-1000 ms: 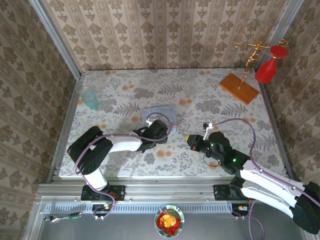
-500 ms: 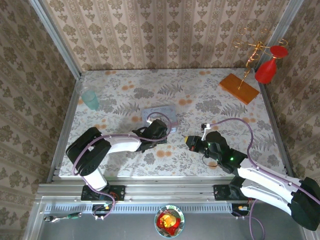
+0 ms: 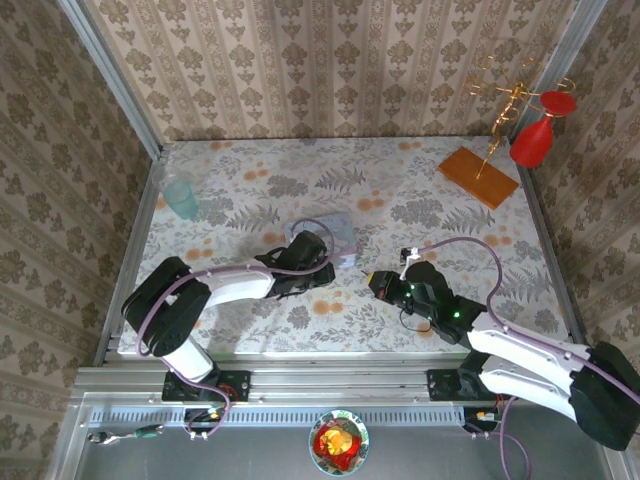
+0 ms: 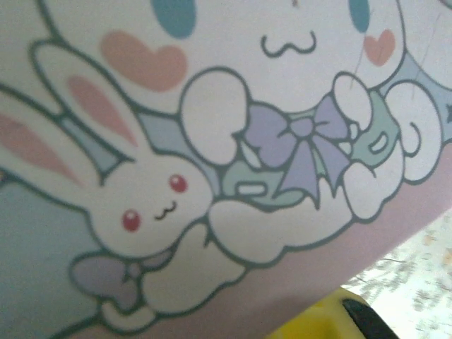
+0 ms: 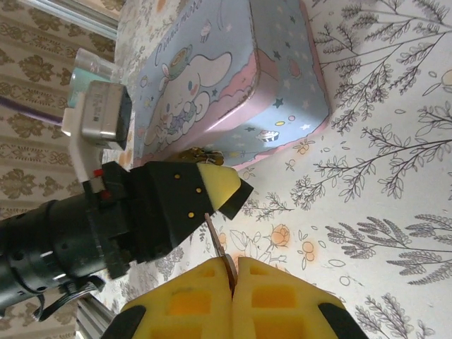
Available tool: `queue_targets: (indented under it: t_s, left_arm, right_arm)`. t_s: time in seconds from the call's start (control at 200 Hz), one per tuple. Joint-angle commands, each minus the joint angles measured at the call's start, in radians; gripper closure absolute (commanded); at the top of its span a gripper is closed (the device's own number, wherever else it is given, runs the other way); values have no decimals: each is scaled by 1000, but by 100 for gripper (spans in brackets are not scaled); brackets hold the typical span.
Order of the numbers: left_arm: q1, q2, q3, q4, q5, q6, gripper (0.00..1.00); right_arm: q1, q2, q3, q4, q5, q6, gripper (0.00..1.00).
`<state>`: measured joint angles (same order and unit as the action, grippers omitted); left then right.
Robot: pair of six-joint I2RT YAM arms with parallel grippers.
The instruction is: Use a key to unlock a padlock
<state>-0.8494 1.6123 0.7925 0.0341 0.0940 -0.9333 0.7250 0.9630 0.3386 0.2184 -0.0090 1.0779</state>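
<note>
Top external: both arms reach low over the floral tabletop (image 3: 250, 180). The left end effector (image 3: 322, 257) is at the tin (image 3: 340, 232), grip undeterminable.
Left wrist: glossy cartoon-printed lid.
Right wrist: the right end effector (image 5: 232, 267) has its yellow foam pads clenched on a thin key (image 5: 217, 240). The padlock (image 5: 200, 154), mostly hidden, is at the tin's edge.

The left arm (image 3: 235, 288) and the right arm (image 3: 520, 350) have white links with black joints, and a thin purple cable (image 3: 490, 252) loops along each. The left tool (image 5: 222, 189) is black with small brass screws (image 5: 189, 191) and a yellow tip; a grey camera box (image 5: 106, 113) sits behind it. The right tool (image 5: 233, 274) has yellow fingers (image 5: 191, 300).
</note>
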Motion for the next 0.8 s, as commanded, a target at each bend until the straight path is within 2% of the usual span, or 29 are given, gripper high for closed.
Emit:
queue_targets:
  t_s: [0.0,0.21,0.385,0.615,0.795]
  left_arm:
    - [19,-52,26,74,158,-85,92]
    - [57,-83,5,165,256,-187,93]
    - [84,-105,-33,233,267,-251,95]
    - [102,-106,-67,320,281,-305,97]
    - [101,-104,-64,363,306,-345,98]
  right_arm:
    - [5,76,-34,143,-28,94,100]
    - [3,247,-36,354,-116,130,100]
    - [-18,337,-53,512,-159,167,100]
    - [-84,394,-62,629,-242,211,100]
    - [-179,379,-101,674,-316,214,100]
